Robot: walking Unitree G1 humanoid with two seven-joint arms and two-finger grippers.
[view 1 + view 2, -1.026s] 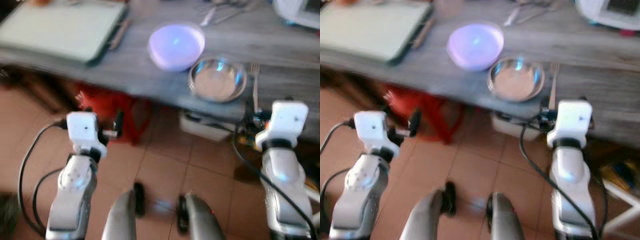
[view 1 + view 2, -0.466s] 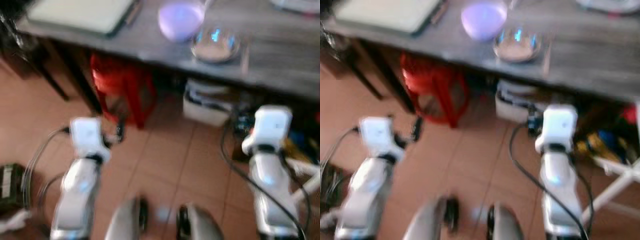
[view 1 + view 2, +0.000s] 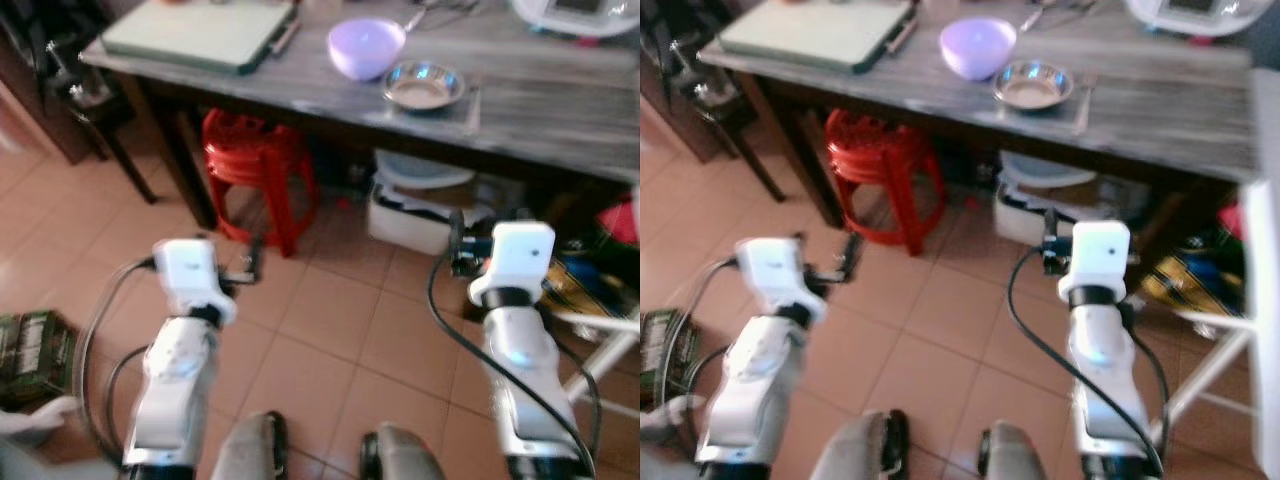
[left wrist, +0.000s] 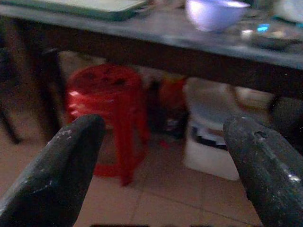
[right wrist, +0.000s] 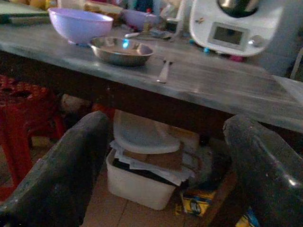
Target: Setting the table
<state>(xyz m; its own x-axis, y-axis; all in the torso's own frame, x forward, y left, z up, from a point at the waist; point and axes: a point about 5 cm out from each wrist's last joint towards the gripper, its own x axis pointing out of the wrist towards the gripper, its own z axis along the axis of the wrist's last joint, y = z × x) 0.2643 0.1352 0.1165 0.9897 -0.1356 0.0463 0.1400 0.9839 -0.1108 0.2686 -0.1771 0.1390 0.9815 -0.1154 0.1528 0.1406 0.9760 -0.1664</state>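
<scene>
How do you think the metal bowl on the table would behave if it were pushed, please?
The metal bowl looks thin and shallow, so probably light and stiff. Its shiny surface may be slippery, and on the smooth table it would likely slide, not tip.

You can't read the display on the white appliance (image 5: 239, 26), which the frame's top edge crops. The worktop (image 3: 560, 100) runs off the right edge. Cutlery (image 3: 440, 10) behind the purple bowl (image 3: 366, 46) is too blurred to sort.
</scene>
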